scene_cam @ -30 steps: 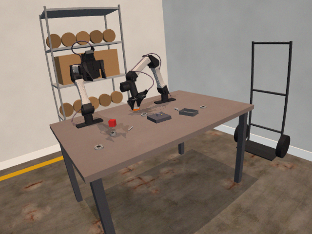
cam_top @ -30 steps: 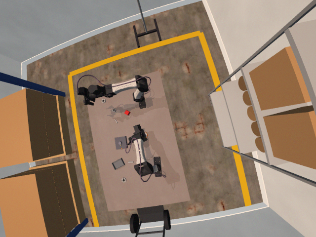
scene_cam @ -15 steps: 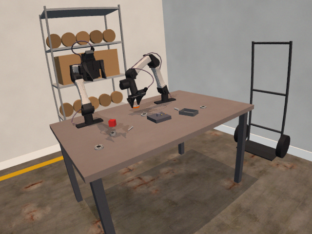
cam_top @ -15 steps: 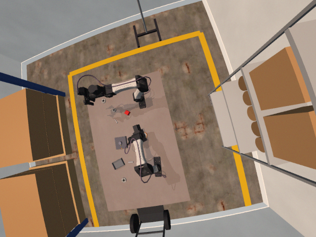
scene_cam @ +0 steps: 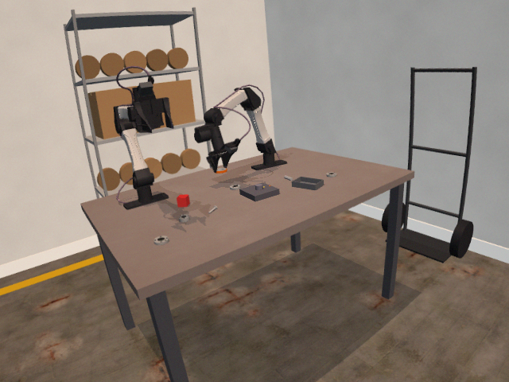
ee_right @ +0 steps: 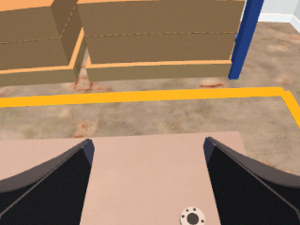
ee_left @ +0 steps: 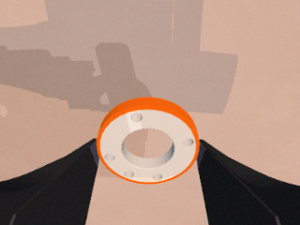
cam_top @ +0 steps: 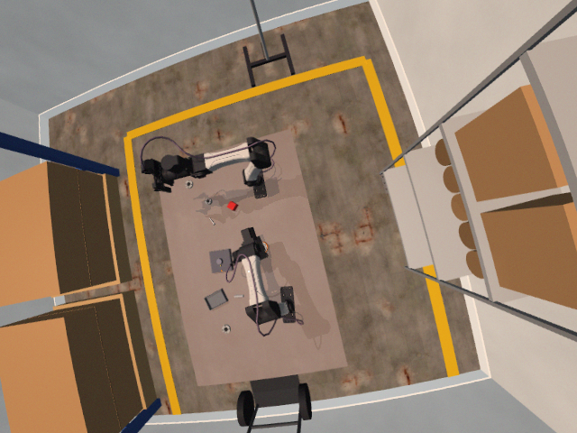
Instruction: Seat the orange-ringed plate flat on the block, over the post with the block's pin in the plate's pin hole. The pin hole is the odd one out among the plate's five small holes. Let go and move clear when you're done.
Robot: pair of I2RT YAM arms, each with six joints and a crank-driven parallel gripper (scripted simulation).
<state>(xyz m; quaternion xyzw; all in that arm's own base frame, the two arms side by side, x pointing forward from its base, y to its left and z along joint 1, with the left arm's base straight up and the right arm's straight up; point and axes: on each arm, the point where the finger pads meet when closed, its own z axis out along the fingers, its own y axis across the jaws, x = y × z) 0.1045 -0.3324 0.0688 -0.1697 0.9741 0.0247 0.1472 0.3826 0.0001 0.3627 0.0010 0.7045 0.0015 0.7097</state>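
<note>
Brown tabletop (cam_top: 186, 336) (scene_cam: 230, 230) (ee_left: 150, 206) (ee_right: 141, 173). Left gripper (scene_cam: 219, 168) (ee_left: 148, 146) clamped on plate (cam_top: 265, 246) (scene_cam: 221, 169) (ee_left: 112, 127) by rim, probably leaving holes free for block (cam_top: 214, 254) (scene_cam: 257, 194); plate hangs above table, beyond block. Right gripper (scene_cam: 158, 123) (ee_right: 149, 145) apart, empty, out of way.

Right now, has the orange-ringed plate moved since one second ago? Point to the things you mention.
Yes, up: the orange-ringed plate (cam_top: 266, 246) (scene_cam: 221, 170) (ee_left: 112, 141) is higher against the grey block (cam_top: 215, 255) (scene_cam: 257, 193) in the exterior view.
</note>
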